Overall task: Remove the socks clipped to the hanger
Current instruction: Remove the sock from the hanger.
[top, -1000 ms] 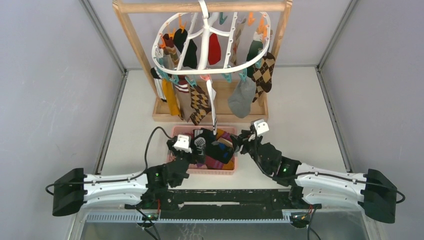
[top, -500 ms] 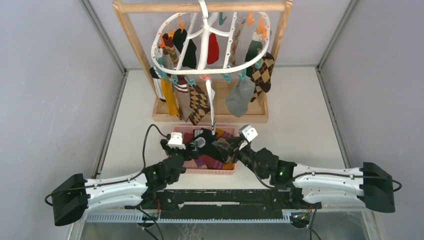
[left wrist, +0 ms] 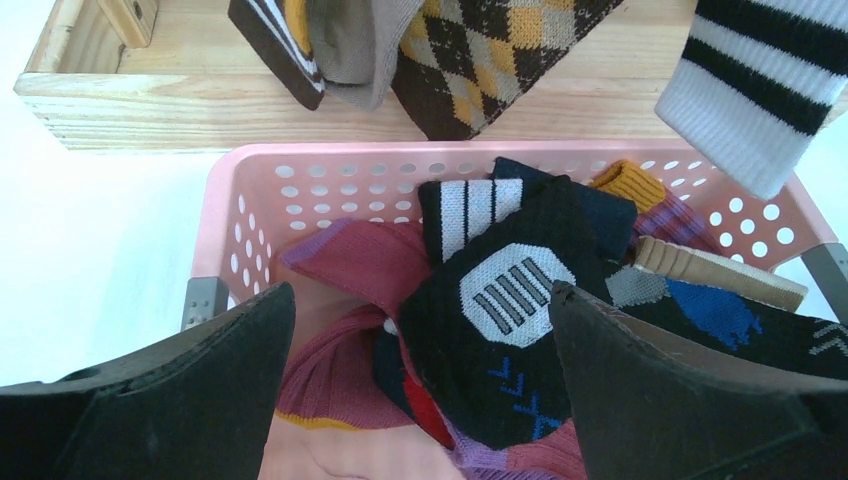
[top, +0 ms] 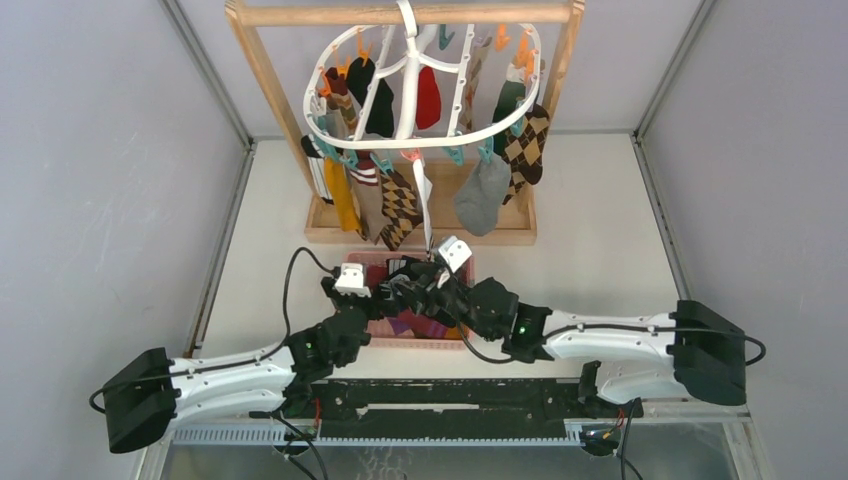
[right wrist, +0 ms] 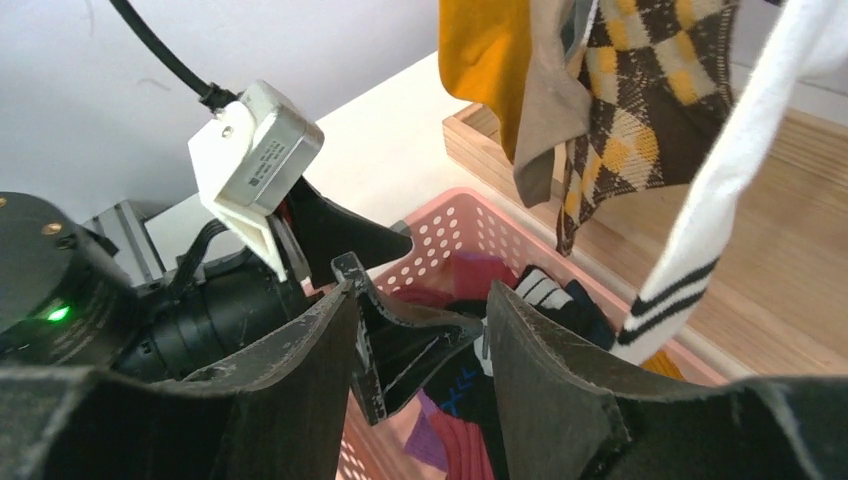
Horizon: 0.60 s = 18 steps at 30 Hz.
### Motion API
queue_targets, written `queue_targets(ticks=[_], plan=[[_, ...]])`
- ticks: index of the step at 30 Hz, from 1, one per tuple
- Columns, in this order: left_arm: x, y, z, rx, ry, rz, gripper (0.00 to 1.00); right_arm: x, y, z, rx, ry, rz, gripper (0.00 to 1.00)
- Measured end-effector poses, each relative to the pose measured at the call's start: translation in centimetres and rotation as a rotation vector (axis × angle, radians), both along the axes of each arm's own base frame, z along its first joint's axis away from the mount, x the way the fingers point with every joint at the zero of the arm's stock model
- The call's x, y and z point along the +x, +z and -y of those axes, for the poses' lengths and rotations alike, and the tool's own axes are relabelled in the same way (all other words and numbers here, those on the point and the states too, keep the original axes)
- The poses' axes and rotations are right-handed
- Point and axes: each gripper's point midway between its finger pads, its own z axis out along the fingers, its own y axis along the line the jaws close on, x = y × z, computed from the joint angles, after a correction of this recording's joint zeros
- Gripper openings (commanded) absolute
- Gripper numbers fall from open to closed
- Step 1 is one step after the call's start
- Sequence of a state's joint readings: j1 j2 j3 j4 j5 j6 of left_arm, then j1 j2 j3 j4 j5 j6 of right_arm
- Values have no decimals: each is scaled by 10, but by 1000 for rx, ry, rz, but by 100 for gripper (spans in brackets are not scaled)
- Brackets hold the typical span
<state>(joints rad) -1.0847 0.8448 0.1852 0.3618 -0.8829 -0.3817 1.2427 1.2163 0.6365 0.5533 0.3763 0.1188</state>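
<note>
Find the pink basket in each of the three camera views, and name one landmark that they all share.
Top external: the pink basket sits at centre, just in front of the wooden stand.
Left wrist: the basket fills the middle, full of socks.
Right wrist: the basket is at lower centre, its holed wall showing.
Shared landmark: the brown-and-yellow diamond sock hanging just behind it.

Bright, even light, soft shadows.
Left of the pink basket point(left wrist: 320, 185), the table point(left wrist: 100, 240) glares washed-out white.
</note>
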Motion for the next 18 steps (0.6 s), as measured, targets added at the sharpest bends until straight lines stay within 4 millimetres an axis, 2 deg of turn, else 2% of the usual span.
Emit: queue_targets(ticks=[3, 5, 8, 11, 14, 18], plan=[[1, 1, 1, -5, 1, 2, 100, 14, -9, -7, -15, -7, -16, 60], [1, 0, 1, -5, 1, 3, 100, 31, -21, -6, -31, -30, -42, 60], [1, -1, 1, -1, 2, 0, 100, 57, -39, 1, -51, -79, -84, 62], [1, -1, 1, 2, 1, -1, 100, 75, -54, 10, -63, -116, -117, 65], [1, -2, 1, 3, 1, -1, 100, 86, -59, 15, -66, -126, -126, 66], [1, -5, 1, 18, 2, -8, 100, 92, -57, 10, -44, -98, -114, 66]])
